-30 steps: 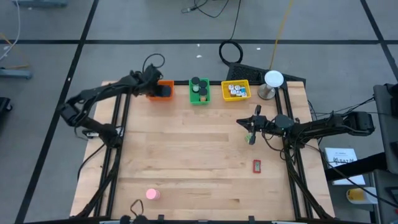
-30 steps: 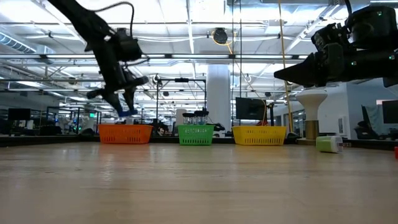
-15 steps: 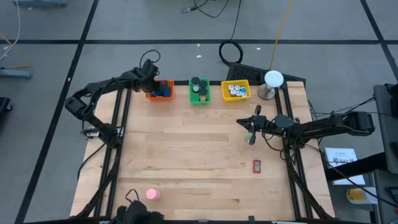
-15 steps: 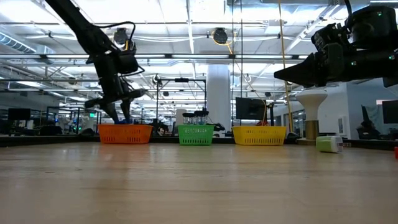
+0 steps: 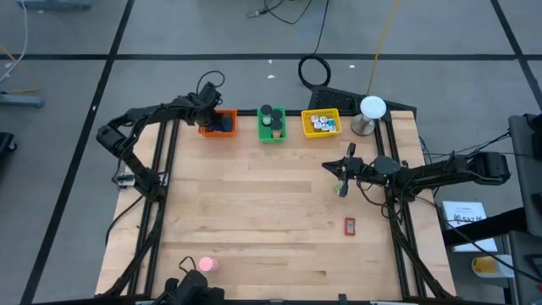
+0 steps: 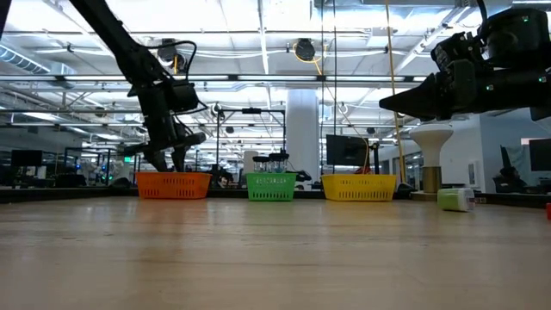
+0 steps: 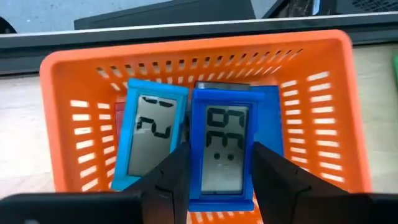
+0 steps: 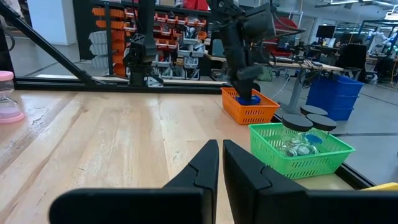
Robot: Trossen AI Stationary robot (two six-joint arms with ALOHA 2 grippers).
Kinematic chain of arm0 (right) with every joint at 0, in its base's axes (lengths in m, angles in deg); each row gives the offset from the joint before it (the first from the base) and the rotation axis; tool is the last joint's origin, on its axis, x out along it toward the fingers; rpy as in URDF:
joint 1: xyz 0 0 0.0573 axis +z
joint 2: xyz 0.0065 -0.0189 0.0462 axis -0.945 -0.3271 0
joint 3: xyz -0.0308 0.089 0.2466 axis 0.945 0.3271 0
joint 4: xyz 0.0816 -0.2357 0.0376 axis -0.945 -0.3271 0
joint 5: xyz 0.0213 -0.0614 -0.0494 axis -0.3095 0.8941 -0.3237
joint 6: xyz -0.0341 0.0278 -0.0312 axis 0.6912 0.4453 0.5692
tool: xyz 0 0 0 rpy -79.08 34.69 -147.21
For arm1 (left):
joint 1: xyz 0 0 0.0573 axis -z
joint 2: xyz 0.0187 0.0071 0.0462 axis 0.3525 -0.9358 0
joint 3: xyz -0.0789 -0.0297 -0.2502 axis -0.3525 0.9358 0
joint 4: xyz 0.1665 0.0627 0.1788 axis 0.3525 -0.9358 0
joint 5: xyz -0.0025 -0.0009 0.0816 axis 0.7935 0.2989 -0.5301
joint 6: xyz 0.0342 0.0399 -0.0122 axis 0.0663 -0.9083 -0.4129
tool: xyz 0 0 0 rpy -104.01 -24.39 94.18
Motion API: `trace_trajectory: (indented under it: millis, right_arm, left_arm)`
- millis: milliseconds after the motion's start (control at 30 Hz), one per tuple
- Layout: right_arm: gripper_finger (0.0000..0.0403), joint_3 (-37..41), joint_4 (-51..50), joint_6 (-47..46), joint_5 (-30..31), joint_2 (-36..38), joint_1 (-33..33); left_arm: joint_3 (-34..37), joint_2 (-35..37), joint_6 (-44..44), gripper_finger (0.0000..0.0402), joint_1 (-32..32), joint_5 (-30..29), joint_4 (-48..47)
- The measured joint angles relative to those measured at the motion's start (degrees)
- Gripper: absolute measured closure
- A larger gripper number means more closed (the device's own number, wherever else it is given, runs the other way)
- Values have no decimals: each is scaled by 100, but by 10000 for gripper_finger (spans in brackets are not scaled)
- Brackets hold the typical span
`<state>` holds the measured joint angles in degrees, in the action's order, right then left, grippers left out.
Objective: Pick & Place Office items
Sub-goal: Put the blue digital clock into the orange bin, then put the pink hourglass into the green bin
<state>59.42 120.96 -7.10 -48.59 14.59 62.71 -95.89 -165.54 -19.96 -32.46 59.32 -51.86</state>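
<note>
Left tool (image 7: 214, 177), jaws closed on blue timer (image 7: 221, 149) in orange bin (image 7: 62, 124); recommend releasing it, then lifting straight up, clear of the walls. Right tool (image 8: 220, 163) closed, empty, above desk (image 5: 254, 212)

The wooden tabletop (image 5: 254, 212) carries orange (image 5: 218, 124), green (image 5: 271, 124) and yellow (image 5: 321, 124) bins, a white-domed stand (image 5: 370, 113), a red block (image 5: 349, 225), a pink piece (image 5: 207, 264).
</note>
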Motion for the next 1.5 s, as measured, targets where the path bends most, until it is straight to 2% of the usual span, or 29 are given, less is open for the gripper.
trace_trajectory:
  millis: [267, 967, 1333, 1500]
  right_arm:
    - [385, 0, -2, 0, 0, 1, -1]
    - [385, 0, 0, 0, 0, -1, 2]
    - [385, 0, 0, 0, 0, -1, 2]
    - [385, 0, 0, 0, -2, -1, -1]
  left_arm:
    - [-181, 0, -24, 253, -2, -2, -107]
    - [-180, 0, -91, 247, 85, -151, -214]
    - [-180, 0, -104, 180, 186, -383, -217]
    - [-178, 35, -249, 175, 184, -416, -227]
